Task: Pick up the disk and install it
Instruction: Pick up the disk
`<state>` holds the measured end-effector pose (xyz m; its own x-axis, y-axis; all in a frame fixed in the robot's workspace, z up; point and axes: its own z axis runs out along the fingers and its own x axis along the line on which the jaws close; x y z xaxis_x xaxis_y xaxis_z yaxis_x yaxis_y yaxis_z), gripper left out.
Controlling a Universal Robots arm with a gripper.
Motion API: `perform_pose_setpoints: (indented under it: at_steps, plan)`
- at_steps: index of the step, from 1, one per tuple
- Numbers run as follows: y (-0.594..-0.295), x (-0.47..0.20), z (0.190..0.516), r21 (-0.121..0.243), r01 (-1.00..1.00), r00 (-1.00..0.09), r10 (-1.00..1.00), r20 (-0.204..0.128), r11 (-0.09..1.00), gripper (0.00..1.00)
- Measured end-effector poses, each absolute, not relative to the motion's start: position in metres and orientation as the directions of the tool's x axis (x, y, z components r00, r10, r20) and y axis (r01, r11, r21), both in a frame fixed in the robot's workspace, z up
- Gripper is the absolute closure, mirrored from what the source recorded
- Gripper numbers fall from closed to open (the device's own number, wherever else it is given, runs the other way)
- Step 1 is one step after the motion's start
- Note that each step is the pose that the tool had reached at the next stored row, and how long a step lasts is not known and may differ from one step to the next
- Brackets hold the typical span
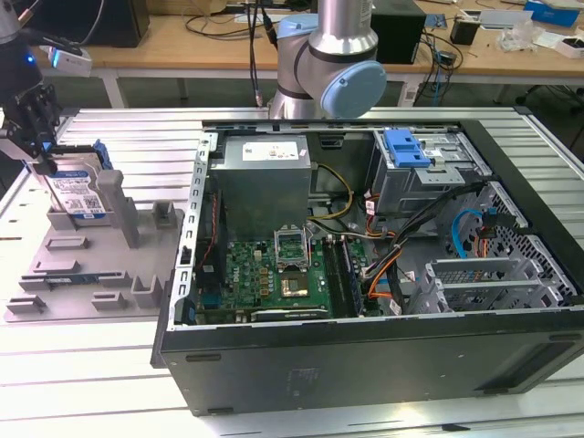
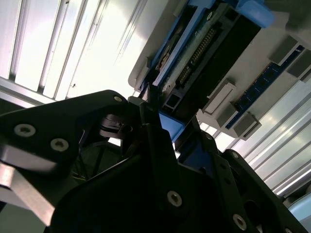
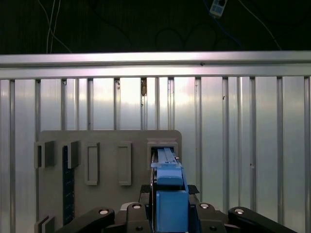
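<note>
the gripper (image 2: 167, 127) opens around the blue edge of the disk (image 2: 206, 51), which stands in a grey holder (image 2: 277, 73).

You had the silver, blue-framed disk (image 1: 80, 193) standing on edge in the grey holder (image 1: 73, 274), at the exterior view's left.

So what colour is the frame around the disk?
Blue; the frame shows best in the first wrist view.

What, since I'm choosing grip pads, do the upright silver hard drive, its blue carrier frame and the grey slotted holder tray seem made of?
The silver hard drive: metal casing, by its dull sheen; white-and-blue label looks like paper. Blue carrier frame: likely moulded plastic, uniform matte colour. Grey holder tray: probably plastic, flat matte, blocky posts.
</note>
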<state>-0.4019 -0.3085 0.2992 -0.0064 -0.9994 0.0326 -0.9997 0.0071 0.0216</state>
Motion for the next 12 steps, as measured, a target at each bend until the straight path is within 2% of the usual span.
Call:
perform_pose_setpoints:
  at_steps: [12]
  plan:
    - [-0.3085, -0.4019, 0.3070, 0.022, -1.000, -0.006, -1.000, 0.021, 0.007, 0.64]
